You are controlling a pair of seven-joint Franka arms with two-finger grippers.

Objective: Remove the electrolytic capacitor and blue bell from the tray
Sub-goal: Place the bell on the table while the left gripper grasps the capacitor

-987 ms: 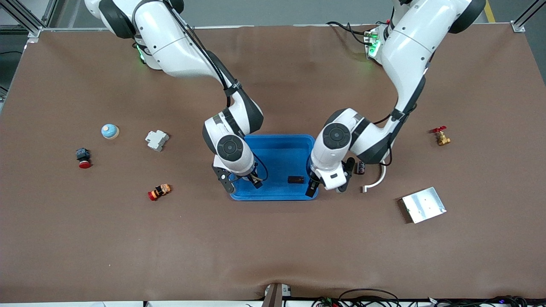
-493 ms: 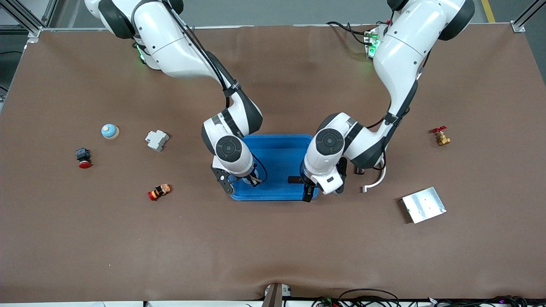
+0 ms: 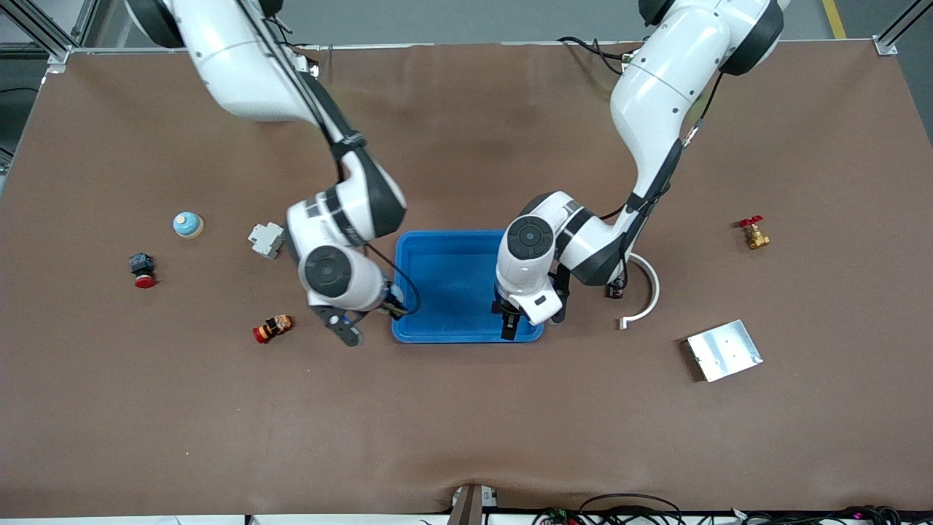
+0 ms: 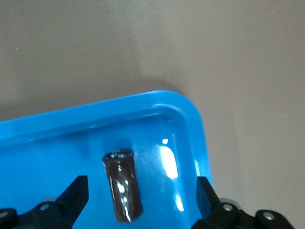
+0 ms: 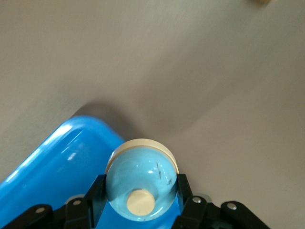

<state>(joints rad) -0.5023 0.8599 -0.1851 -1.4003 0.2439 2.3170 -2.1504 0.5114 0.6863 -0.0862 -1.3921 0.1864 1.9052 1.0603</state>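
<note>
In the right wrist view a light blue bell with a cream button sits clamped between my right gripper's fingers. That gripper hangs over the table just off the blue tray's corner at the right arm's end; the bell is hidden under the hand in the front view. My left gripper is low over the tray's end toward the left arm, jaws wide open. In the left wrist view the dark brown capacitor lies on the tray floor between the open fingers, touching neither.
Another light blue bell, a white block, a black and red button and a red-orange part lie toward the right arm's end. A white curved piece, metal plate and brass valve lie toward the left arm's end.
My right arm has swung from over the tray out past its edge toward its own end of the table. My left gripper has moved farther in over the tray, over the capacitor.
</note>
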